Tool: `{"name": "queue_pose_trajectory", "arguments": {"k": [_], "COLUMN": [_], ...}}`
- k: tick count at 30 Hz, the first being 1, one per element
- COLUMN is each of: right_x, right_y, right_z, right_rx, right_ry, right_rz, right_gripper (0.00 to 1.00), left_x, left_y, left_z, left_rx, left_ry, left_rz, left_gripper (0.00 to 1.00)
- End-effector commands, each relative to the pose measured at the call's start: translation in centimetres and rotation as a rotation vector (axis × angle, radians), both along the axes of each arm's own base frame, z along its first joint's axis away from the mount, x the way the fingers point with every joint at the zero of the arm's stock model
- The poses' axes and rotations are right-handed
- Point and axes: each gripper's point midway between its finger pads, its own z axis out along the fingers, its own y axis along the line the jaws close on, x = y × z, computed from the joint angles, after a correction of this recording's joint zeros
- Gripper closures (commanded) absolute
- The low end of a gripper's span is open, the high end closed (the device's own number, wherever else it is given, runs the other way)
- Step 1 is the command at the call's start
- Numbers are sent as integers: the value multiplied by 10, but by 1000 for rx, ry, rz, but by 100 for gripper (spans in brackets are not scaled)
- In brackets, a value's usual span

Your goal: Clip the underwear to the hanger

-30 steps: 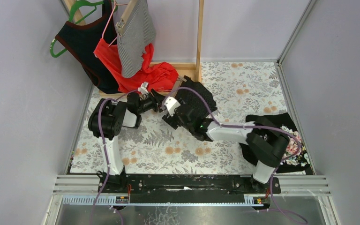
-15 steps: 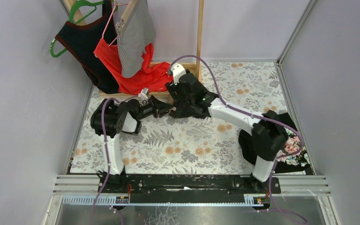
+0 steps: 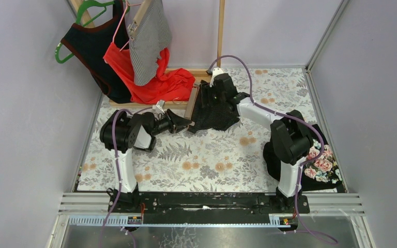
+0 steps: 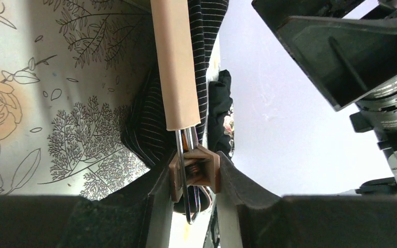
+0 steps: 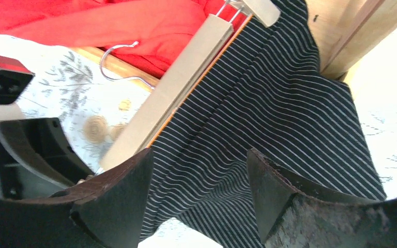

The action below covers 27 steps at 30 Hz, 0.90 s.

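The wooden clip hanger lies on the floral table beside the rack base. Black pin-striped underwear is spread along its right side. My left gripper is shut on the hanger's near clip, just below the end of the bar. The underwear lies under that bar. My right gripper hovers over the far part of the cloth. It is open, with striped underwear showing between its fingers and the hanger bar at its left.
A wooden rack at the back carries a green hanger, a dark garment, a red garment and a striped one. A black floral garment lies at the right edge by the right arm's base.
The right arm swung away from the table's middle toward the rack and now hangs over the underwear. The left gripper narrowed onto the hanger's clip and sank slightly.
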Motion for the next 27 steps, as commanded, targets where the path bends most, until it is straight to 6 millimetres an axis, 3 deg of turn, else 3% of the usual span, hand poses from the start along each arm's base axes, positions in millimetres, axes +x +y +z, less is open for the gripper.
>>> {"name": "queue_pose_trajectory", "arguments": {"k": [1, 8, 15, 23, 27], "right_x": [1, 13, 33, 19, 10], "right_y": [35, 55, 55, 53, 56], "right_z": [51, 56, 52, 41, 25], "right_rx": [241, 236, 59, 1, -93], "right_ry": [31, 48, -48, -84, -126], "right_rz": [69, 144, 310, 405, 452], "right_gripper": [28, 31, 36, 39, 39], "left_x": [0, 4, 6, 11, 11], "left_y": [-5, -10, -9, -8, -10], "left_z": [8, 1, 1, 5, 9], "left_rx": [84, 273, 363, 392, 390], "left_ry": [-120, -166, -198, -186, -186], "left_rz": [0, 11, 14, 18, 8], "left_gripper": [81, 82, 83, 83, 83]}}
